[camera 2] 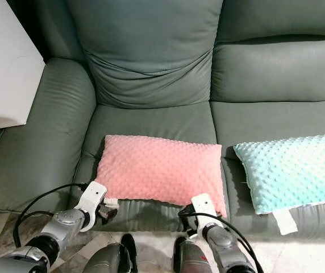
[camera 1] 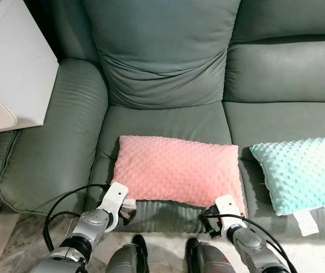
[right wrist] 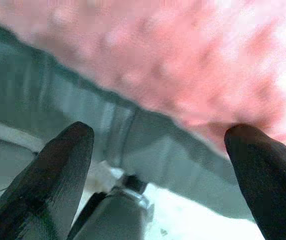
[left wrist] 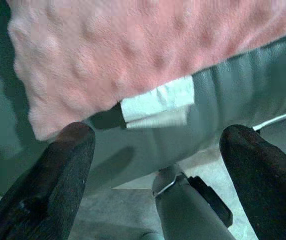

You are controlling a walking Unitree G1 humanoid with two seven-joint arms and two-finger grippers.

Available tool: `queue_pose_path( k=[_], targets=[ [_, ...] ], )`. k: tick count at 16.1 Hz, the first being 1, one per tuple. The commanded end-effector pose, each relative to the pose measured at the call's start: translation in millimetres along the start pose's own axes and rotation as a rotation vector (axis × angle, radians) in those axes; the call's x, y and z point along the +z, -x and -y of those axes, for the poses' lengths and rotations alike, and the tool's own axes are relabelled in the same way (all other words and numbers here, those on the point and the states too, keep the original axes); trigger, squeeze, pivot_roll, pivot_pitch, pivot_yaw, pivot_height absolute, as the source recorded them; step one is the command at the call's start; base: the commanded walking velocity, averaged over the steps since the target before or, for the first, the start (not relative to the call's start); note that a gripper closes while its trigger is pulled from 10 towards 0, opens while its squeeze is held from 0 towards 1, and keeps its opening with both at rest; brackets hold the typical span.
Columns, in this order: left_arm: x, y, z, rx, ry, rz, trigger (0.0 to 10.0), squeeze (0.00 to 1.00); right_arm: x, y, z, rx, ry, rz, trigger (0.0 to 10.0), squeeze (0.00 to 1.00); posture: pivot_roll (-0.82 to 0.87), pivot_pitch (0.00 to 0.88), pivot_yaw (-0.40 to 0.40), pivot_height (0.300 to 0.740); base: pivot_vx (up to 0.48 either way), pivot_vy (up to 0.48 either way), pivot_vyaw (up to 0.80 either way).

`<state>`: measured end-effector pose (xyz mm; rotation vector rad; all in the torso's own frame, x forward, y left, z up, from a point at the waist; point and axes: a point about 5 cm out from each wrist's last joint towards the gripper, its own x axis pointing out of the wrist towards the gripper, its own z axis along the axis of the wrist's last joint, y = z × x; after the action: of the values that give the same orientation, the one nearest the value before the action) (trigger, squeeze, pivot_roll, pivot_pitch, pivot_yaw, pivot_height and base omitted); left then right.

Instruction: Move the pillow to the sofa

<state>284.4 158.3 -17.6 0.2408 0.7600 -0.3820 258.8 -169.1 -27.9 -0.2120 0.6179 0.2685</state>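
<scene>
The pink dotted pillow point(camera 1: 176, 169) lies flat on the left seat of the grey-green sofa point(camera 1: 162, 68), its near edge reaching the seat's front. My left gripper point(camera 1: 126, 214) is open just below the pillow's near left corner, beside its white label point(left wrist: 158, 102), holding nothing. At the near right corner, my right gripper point(camera 1: 208, 218) is also open, in front of the seat edge. The wrist views show the pillow point(left wrist: 133, 45) point(right wrist: 183, 60) just beyond each pair of spread fingers, not between them.
A teal dotted pillow point(camera 1: 301, 173) lies on the right seat, close beside the pink one. A white cabinet point(camera 1: 12, 68) stands past the sofa's left armrest point(camera 1: 60, 136). Pale marble floor point(camera 1: 168, 242) runs along the sofa front at my feet.
</scene>
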Motion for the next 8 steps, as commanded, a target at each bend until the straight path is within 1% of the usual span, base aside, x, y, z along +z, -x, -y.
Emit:
queue_pose_path(
  k=[1, 3, 4, 5, 8],
  targets=[
    [-13, 0.9, 1.1, 0.008, 0.027, -0.042, 10.0, 0.00, -10, 1.5, -2.7, -0.005, -0.003, -0.028, 10.0, 0.00, -0.01, 0.322, 0.097, 0.740, 0.000, 0.000, 0.00],
    [-6, -0.3, 0.6, 0.026, 0.034, -0.022, 10.0, 0.00, -5, -0.3, 1.9, -0.031, 0.012, -0.016, 10.0, 0.00, -0.01, 0.322, 0.099, 0.740, 0.000, 0.000, 0.00],
    [6, -1.7, -1.0, 0.050, 0.055, 0.009, 10.0, 0.00, 0, -1.5, 7.8, -0.071, 0.031, -0.003, 10.0, 0.00, -0.01, 0.324, 0.100, 0.740, 0.000, 0.000, 0.00],
    [13, -2.5, -1.6, 0.061, 0.069, 0.028, 10.0, 0.00, 4, -2.0, 11.4, -0.095, 0.040, 0.008, 10.0, 0.00, -0.01, 0.324, 0.101, 0.740, 0.000, 0.000, 0.00],
    [29, -4.4, -1.3, 0.076, 0.075, 0.058, 10.0, 0.00, 13, -4.1, 16.7, -0.136, 0.055, 0.040, 10.0, 0.00, -0.01, 0.329, 0.103, 0.740, 0.000, 0.000, 0.00]
  ],
)
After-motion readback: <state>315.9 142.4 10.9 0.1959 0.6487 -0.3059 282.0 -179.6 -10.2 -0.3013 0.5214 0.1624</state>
